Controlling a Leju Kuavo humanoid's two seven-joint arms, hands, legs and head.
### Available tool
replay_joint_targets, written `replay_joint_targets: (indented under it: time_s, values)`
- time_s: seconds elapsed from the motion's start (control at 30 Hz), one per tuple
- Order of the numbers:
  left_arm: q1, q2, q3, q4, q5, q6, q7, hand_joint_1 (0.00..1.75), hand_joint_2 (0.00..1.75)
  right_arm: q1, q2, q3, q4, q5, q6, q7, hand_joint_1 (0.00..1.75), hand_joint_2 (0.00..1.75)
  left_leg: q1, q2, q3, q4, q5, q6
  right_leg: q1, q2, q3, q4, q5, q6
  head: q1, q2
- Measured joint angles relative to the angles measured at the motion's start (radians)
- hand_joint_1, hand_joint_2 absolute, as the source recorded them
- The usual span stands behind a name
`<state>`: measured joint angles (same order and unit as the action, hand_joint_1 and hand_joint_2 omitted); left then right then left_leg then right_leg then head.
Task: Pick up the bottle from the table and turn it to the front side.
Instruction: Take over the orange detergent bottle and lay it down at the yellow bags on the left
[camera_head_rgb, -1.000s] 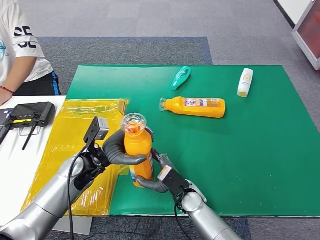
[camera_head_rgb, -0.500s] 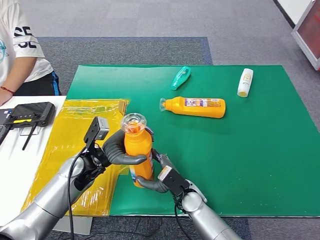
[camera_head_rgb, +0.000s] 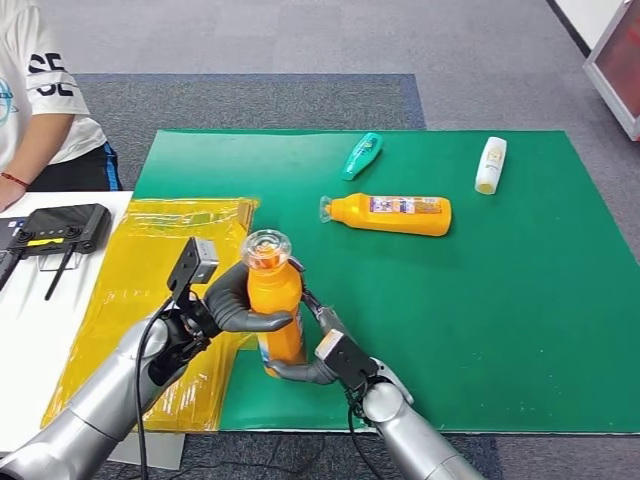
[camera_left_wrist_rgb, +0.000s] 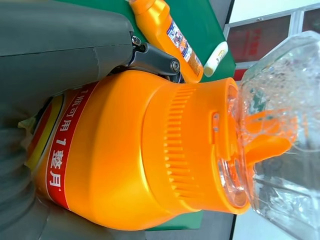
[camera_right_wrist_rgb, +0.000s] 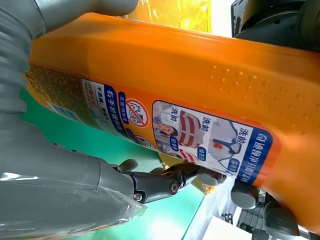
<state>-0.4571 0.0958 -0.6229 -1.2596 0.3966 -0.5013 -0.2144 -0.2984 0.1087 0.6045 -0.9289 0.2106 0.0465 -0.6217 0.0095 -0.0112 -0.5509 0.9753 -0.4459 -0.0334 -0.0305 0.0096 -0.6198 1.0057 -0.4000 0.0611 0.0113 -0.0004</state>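
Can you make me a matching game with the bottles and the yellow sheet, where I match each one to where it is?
Things:
1. Held bottle
2. Long orange bottle
3. Teal bottle
4. White bottle

Places:
A. Lying near the mat's far right edge
B. Upright between the left hand and right hand
C. Lying in the middle of the green mat
D. Lying near the mat's far edge, just beyond the long orange bottle

Pairs: 1-B, 2-C, 3-D, 4-A

The orange bottle's (camera_head_rgb: 276, 300) base seems hidden behind the right hand (camera_head_rgb: 321, 352)
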Motion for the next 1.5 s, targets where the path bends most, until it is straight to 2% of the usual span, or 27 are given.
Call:
replay_joint_targets:
  time_s: [0.27,0.4,0.73,1.17,1.33,1.5]
  values:
    - [0.002,0.0,0.002,0.0,-0.012,0.002,-0.003,1.75,1.75,-0.002,0.0,0.0,0.0,0.0,-0.004,0.004,0.0,1.75,0.0,0.0,0.0,0.0,0.0,0.0,0.0,0.0,0.0,0.0,0.0,0.0,0.0,0.0]
    - [-0.002,0.003,0.003,-0.001,-0.088,0.038,-0.02,1.75,1.75,-0.005,0.0,0.0,0.001,0.013,-0.028,0.016,0.0,1.75,0.0,0.0,0.0,0.0,0.0,0.0,0.0,0.0,0.0,0.0,0.0,0.0,0.0,0.0]
    - [-0.059,0.055,0.041,-0.061,-0.167,0.068,0.01,1.75,1.75,-0.009,-0.002,-0.002,0.01,0.03,-0.055,0.021,0.0,1.75,0.0,0.0,0.0,0.0,0.001,-0.001,0.0,0.0,-0.001,0.0,0.001,0.0,0.0,0.0]
    - [-0.081,0.079,0.035,-0.083,-0.249,0.075,0.048,1.75,1.75,-0.013,-0.002,-0.01,0.038,0.072,-0.091,0.027,0.0,1.75,0.0,0.0,-0.001,0.0,0.001,-0.001,0.0,0.0,-0.002,0.0,0.001,0.0,0.0,0.0]
    - [-0.142,0.095,0.006,-0.066,-0.306,0.066,0.112,1.75,1.75,-0.024,-0.002,-0.01,0.06,0.137,-0.145,0.045,0.0,1.75,0.0,0.0,-0.002,0.0,0.003,-0.002,0.0,0.0,-0.003,0.0,0.003,0.0,0.0,0.0]
    - [-0.22,0.117,-0.02,-0.021,-0.312,0.045,0.148,1.75,1.75,-0.039,-0.002,-0.013,0.084,0.182,-0.253,0.061,0.0,1.75,0.0,0.0,-0.002,0.0,0.003,-0.002,0.0,0.0,-0.003,0.0,0.004,0.001,0.0,0.0]
